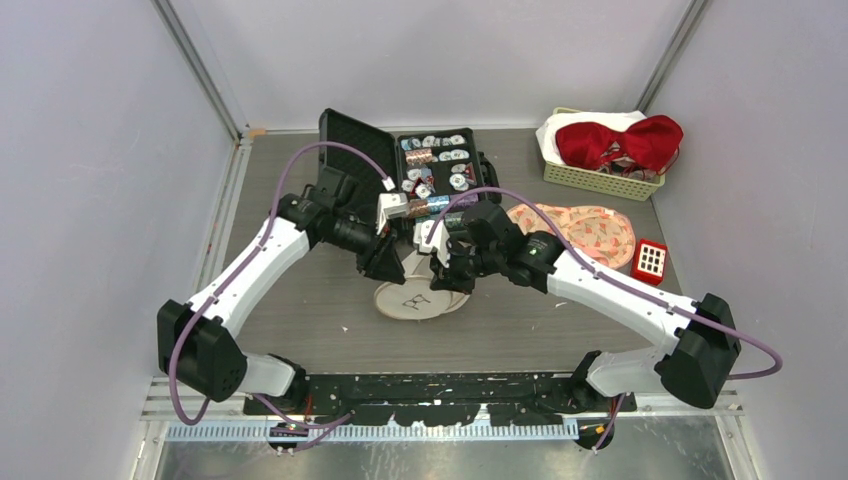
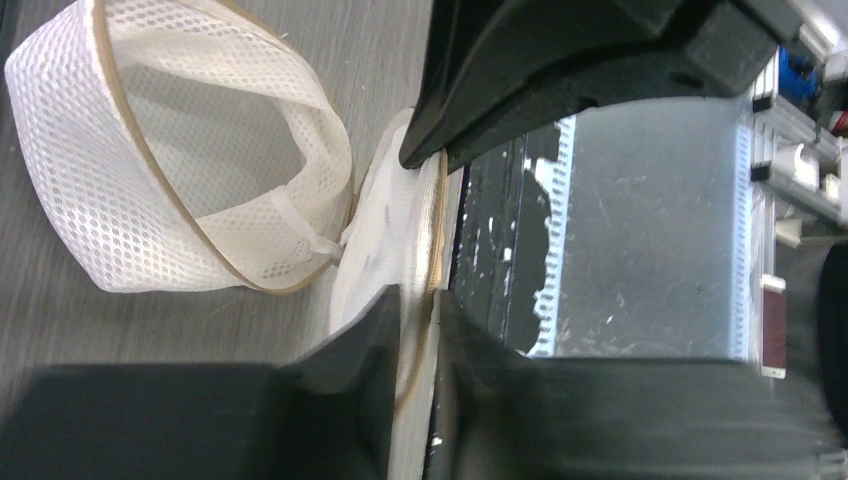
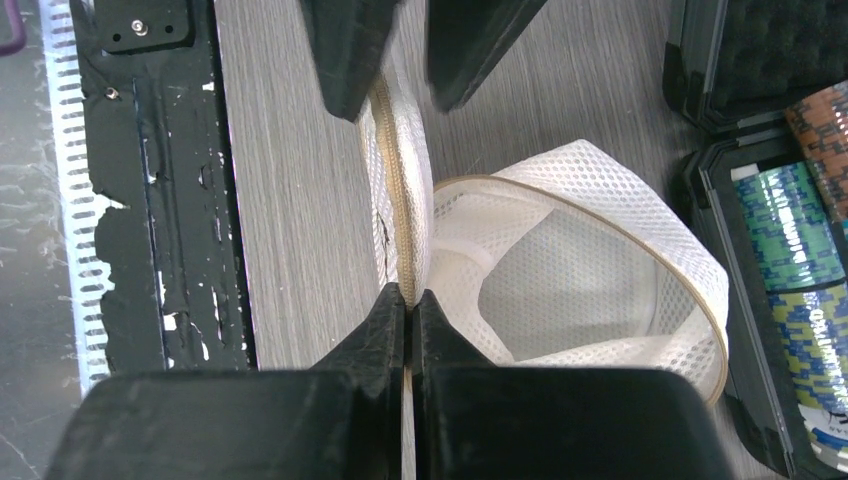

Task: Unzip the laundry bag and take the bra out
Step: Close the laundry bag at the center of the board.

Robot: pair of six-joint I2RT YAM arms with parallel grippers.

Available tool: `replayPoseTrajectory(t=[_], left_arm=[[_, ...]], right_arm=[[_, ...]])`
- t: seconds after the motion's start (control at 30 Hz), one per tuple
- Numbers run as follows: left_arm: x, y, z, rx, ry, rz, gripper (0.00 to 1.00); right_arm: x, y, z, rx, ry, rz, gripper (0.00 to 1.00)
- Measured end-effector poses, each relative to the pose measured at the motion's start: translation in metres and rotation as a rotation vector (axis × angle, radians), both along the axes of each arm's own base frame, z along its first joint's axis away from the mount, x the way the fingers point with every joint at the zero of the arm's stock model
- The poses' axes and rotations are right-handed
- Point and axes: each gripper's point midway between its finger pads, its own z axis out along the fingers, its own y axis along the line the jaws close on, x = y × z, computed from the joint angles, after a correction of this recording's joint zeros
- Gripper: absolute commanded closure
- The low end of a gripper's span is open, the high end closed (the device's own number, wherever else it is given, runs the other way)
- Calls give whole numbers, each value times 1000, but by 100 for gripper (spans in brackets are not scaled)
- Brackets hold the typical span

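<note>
Both arms angle inward to mid-table. Left gripper (image 1: pixel 384 264) and right gripper (image 1: pixel 449 276) sit low over the pale round laundry bag (image 1: pixel 412 304), tips close together. Open black case (image 1: pixel 347 138) lies behind them, and a basket (image 1: pixel 600 181) stands at right rear.

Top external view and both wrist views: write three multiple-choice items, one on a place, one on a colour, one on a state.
1. Where does the basket stand? A. far right corner B. near left edge C. between the arms
2. What colour is the top garment in it? A. blue B. red C. black
3. How is the right gripper? A. wide open B. out of view C. shut on the laundry bag
Key: 1 A, it sits far back on the right; 2 B, the cloth on top is red; 3 C, its fingers pinch the bag's zipper edge.
</note>
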Motion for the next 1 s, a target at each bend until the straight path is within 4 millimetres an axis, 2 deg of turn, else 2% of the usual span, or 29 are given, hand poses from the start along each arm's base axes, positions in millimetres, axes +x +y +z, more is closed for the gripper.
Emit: replayPoseTrajectory(t=[0.07,0.13,0.3,0.43,0.5,0.67,0.87,0.93,1.0], left_arm=[[4,2,1,-5,-15,20,46],[5,8,1,-11,-44,49,42],[1,21,1,-28,-172,95,37],[3,24,-5,-37,-243,109,36],[7,24,-11,-32,-257,114,41],[15,20,-21,-29,-255,115,62],[23,15,-19,-51,-259,125,58],[26,13,-17,-62,-262,139,61],[28,12,-19,-71,-251,156,68]], right_arm=[[1,-2,0,-5,3,-14,99],[2,-5,3,1,6,-34,99],[-2,-12,13,64,-1,-79,99],[2,-15,13,91,23,-121,99],[6,-17,12,104,43,-149,99],[18,-25,13,138,107,-223,99],[13,-32,26,204,145,-251,99],[10,-33,29,223,148,-252,99],[8,-33,32,240,154,-258,99]])
